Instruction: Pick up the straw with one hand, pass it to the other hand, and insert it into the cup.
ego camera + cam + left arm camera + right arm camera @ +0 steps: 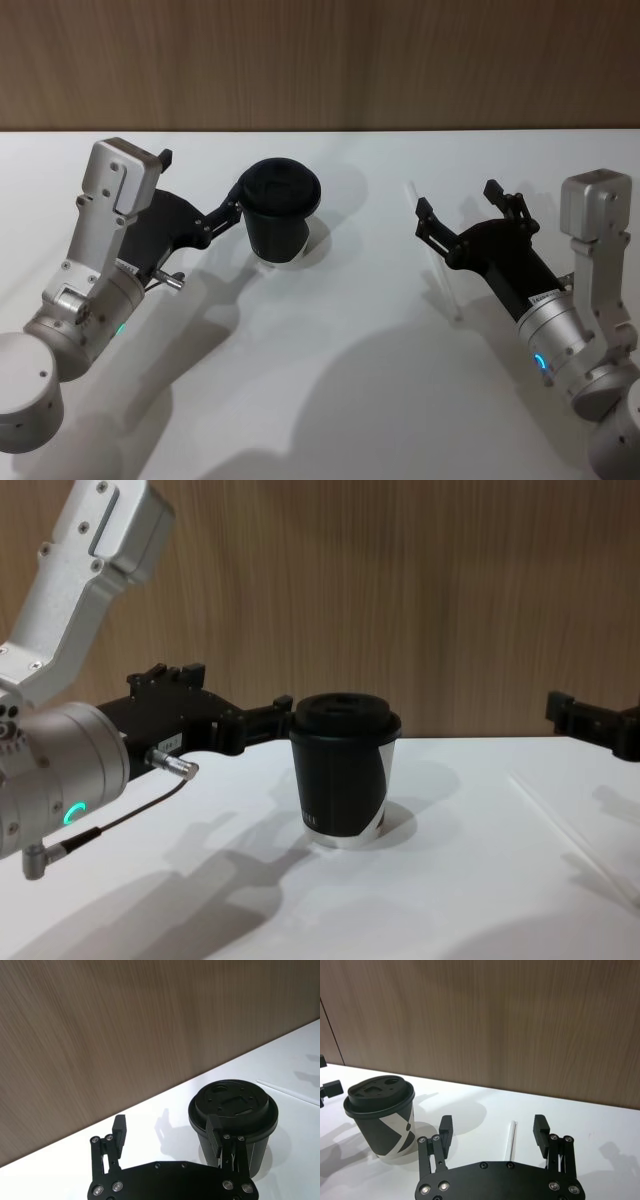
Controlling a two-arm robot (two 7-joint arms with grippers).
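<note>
The black cup (280, 212) with its black lid stands upright on the white table, also seen as the cup (345, 775) from the side. My left gripper (200, 183) is open just to its left, one fingertip (215, 1132) close against the cup's wall, nothing held. The thin white straw (436, 262) lies flat on the table to the right. My right gripper (461, 203) hovers open over it. In the right wrist view the straw (511, 1136) lies in line with the gap between the two fingers, apart from both.
A wood-panelled wall (320, 60) runs along the table's far edge. The white table (330, 380) has open room in front of the cup and between the two arms. The left arm's thin cable (120, 820) hangs near the table.
</note>
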